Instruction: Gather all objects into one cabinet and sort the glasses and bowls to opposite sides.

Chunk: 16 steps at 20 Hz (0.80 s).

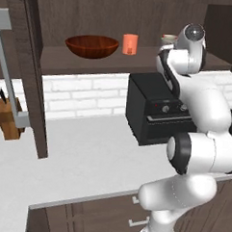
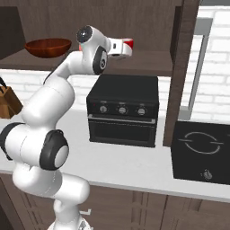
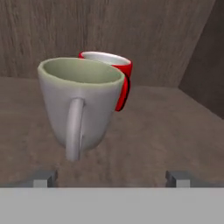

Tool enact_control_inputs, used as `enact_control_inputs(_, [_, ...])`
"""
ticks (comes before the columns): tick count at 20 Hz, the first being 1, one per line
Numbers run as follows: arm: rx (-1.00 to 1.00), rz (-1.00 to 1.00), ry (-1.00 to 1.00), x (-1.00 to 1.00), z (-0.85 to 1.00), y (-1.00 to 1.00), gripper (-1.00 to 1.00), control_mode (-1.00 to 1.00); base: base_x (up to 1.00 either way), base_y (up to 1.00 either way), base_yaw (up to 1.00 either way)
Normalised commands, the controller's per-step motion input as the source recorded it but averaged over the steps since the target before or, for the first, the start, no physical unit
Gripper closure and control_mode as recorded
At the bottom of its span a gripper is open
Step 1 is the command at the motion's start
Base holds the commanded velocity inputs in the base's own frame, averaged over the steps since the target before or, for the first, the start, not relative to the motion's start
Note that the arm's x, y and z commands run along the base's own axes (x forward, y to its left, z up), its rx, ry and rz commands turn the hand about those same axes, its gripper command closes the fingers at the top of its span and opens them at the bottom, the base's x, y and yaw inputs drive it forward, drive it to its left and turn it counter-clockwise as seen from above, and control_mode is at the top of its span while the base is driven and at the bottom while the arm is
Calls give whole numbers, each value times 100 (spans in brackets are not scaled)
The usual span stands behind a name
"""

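A cream-white mug stands on the dark wood cabinet shelf, its handle turned toward the hand. Just behind it and touching or nearly touching is the red mug, also seen past the hand as the red mug. My gripper is open, its fingertips wide apart just short of the cream mug and holding nothing. Further left on the same shelf sit the wide reddish-brown bowl and the orange tumbler. The bowl is at the shelf's left end.
A black toaster oven stands on the counter under the shelf, right below the arm. A knife block is at the far left. An open cabinet door hangs left, another door right. A cooktop lies at the right.
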Motion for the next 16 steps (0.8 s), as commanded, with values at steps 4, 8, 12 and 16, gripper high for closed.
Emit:
enact_control_inputs(4, [0,0,22,-38,54,0,-100,-100,0,0,0])
enact_control_inputs(8, [0,0,7,-75,-16,0,-100,-100,0,0,0])
enact_control_inputs(12, [0,0,-2,-97,-90,3,-100,-100,0,0,0])
enact_control_inputs(16, [15,6,-32,-100,-78,0,-100,-100,0,0,0])
